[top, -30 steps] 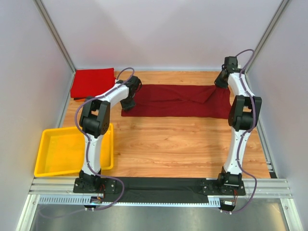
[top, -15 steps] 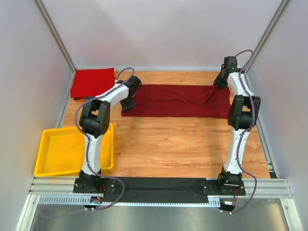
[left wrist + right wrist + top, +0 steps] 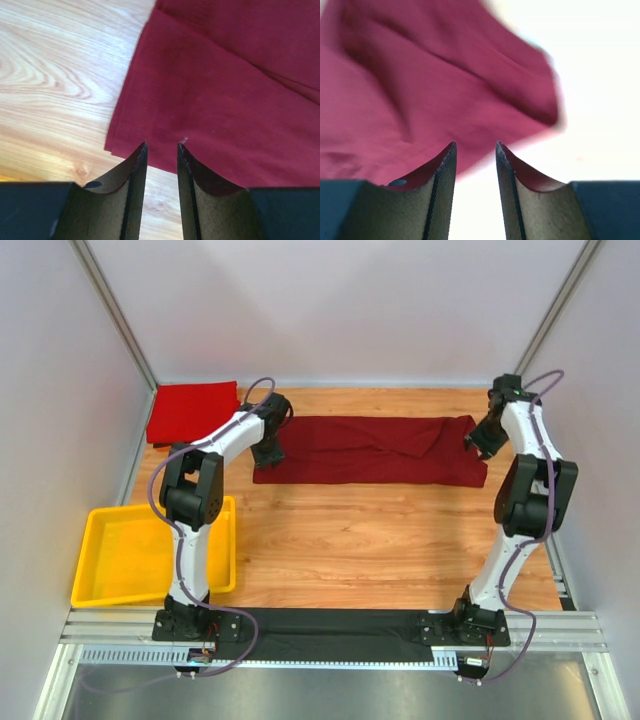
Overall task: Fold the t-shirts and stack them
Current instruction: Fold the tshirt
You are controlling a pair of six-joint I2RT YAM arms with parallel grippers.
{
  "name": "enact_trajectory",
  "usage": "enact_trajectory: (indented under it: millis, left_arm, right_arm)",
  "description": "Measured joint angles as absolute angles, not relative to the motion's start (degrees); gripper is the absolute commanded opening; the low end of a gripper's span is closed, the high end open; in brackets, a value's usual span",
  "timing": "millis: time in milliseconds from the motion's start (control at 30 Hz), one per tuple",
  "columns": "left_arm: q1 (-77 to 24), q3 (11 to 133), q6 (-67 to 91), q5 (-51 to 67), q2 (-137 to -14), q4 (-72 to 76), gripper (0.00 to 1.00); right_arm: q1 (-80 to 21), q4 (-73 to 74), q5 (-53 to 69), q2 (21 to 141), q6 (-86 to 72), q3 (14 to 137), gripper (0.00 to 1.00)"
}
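Observation:
A dark maroon t-shirt (image 3: pixel 370 450) lies folded into a long strip across the back of the table. A brighter red t-shirt (image 3: pixel 192 411) lies folded at the back left. My left gripper (image 3: pixel 268 452) hovers at the strip's left end, open. In the left wrist view its fingertips (image 3: pixel 161 145) sit just over the maroon cloth's (image 3: pixel 225 100) near corner, nothing between them. My right gripper (image 3: pixel 478 443) is at the strip's right end, open. The right wrist view is blurred; the gripper (image 3: pixel 475 144) stands clear of the maroon cloth (image 3: pixel 420 90), empty.
A yellow tray (image 3: pixel 150 555) sits at the near left, beside the left arm's base. White walls close in the back and both sides. A black strip (image 3: pixel 340 625) runs along the near edge between the arm bases.
The right gripper opened, let go of the maroon shirt's right end and swung right and nearer. The lifted cloth settled flat. The left gripper opened a little wider.

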State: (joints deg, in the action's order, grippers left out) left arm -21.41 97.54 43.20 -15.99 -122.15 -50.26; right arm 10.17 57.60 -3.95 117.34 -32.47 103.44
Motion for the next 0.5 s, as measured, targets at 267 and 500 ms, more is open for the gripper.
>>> enact_trajectory:
  millis: [267,500]
  left_arm:
    - [-21.4,95.6,42.1,-14.0,-121.7,-48.9,0.36]
    - [-21.4,96.0,41.4,-15.2,-123.7,-49.0,0.36]
  right_arm:
    - [15.3,56.6,-5.2,109.4,-36.5,87.5,0.38]
    - [14.7,51.7,-6.1,109.6,-37.2,85.1,0.38]
